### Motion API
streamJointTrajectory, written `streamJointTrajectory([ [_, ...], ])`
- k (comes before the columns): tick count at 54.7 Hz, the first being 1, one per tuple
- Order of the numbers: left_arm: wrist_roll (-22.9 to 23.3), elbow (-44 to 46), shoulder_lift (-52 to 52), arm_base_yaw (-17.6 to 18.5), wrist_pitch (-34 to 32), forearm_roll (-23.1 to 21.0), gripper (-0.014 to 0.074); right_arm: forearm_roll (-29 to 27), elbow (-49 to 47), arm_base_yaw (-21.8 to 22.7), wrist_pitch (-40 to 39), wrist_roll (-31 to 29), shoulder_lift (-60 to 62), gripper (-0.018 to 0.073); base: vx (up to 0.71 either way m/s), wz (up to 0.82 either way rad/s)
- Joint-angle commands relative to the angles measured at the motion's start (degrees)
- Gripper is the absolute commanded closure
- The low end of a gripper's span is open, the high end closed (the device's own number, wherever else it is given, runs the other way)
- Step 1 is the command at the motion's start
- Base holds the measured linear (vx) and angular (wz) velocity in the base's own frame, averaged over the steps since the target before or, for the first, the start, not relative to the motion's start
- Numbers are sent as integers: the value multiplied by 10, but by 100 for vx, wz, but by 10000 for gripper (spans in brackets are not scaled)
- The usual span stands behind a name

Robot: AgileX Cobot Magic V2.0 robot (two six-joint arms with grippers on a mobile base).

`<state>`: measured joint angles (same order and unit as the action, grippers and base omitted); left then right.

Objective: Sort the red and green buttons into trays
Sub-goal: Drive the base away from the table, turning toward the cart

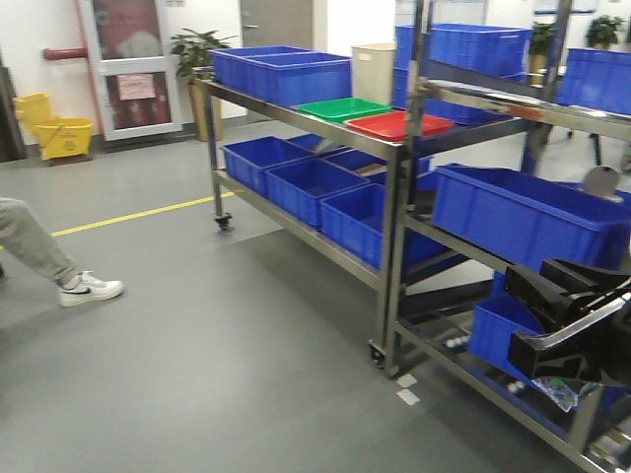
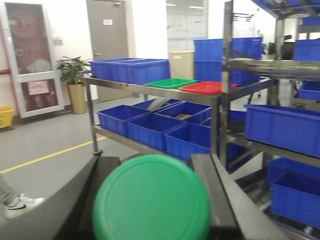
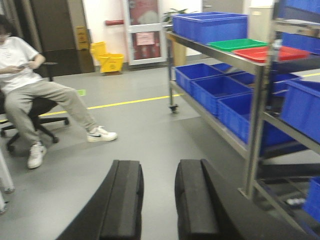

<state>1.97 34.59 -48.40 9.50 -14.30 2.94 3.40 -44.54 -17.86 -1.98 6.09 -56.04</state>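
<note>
Closest in, the left claw (image 2: 154, 160) is clamped on the green button (image 2: 152, 205). Its round green cap fills the space between the two dark fingers (image 2: 97, 195), touches both, and hides whatever base sits under it. The right claw (image 3: 159, 175) has its jaws a little parted and holds nothing; grey floor (image 3: 150, 135) shows through the narrow gap between its fingers (image 3: 125, 195). In the front view a black arm (image 1: 577, 315) juts in at the lower right corner, though I cannot tell which arm it is

Further out, a yellow line (image 1: 148, 212) crosses the floor. A person (image 3: 30, 85) in a white shirt sits on a wheeled chair at the left of the right wrist view, legs stretched forward and white shoes on the ground

Beyond that stands a steel rack (image 1: 393, 256) on castors. On its top shelf the red tray (image 1: 399, 125) lies at the near end, with the green tray (image 1: 342, 108) just beside it on the far side. Blue crates (image 1: 286, 71) sit past the green tray on the same shelf, and more of them line the shelf below. A cream bin (image 1: 373, 71) stands behind the trays

Farthest back, against the white wall, are a potted plant (image 1: 197, 49), a glazed door (image 1: 128, 64) and a yellow mop bucket (image 1: 54, 128)
</note>
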Motion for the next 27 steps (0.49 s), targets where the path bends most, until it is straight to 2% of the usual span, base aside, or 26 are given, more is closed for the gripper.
streamJointTrajectory([
  [1,5,21,7,5,-52,-3,603,0,-22,0,-52,-4,11,568,10,37],
  [27,5,21,7,5,-52,-3,603,0,-22,0,-52,-4,11,568,11,40],
])
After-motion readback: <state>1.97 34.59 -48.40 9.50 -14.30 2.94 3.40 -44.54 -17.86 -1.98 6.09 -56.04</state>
